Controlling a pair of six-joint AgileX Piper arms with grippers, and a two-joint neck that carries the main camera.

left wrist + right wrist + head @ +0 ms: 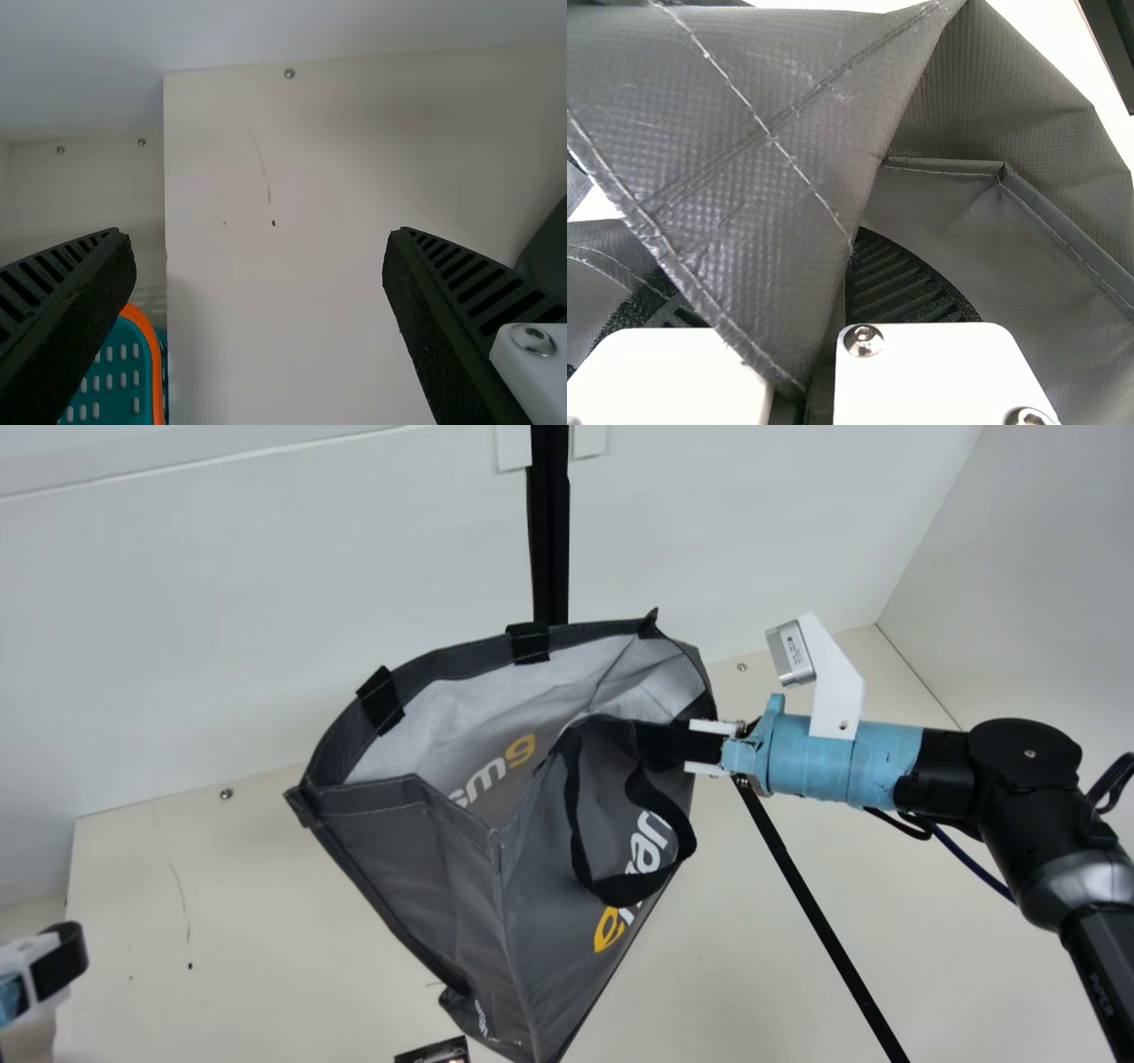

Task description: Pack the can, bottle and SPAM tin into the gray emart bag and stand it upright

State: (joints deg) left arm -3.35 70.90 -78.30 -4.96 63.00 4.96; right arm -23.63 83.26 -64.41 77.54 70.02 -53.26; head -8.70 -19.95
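In the main view my right gripper (678,746) is shut on the rim of the gray emart bag (549,886). The bag hangs tilted, its mouth wide and its pale lining showing, with a black handle loop drooping down the near side. The right wrist view has gray bag fabric (744,159) folded between the fingers of my right gripper (802,310). My left gripper (62,961) is at the main view's left edge, apart from the bag. Seen in the left wrist view, my left gripper (261,257) stands open with nothing between its fingers.
A small dark object (434,1052), too cut off to identify, lies at the main view's bottom edge. A teal basket with an orange rim (151,341) stands beside the table edge in the left wrist view. White walls (221,602) enclose the table's back.
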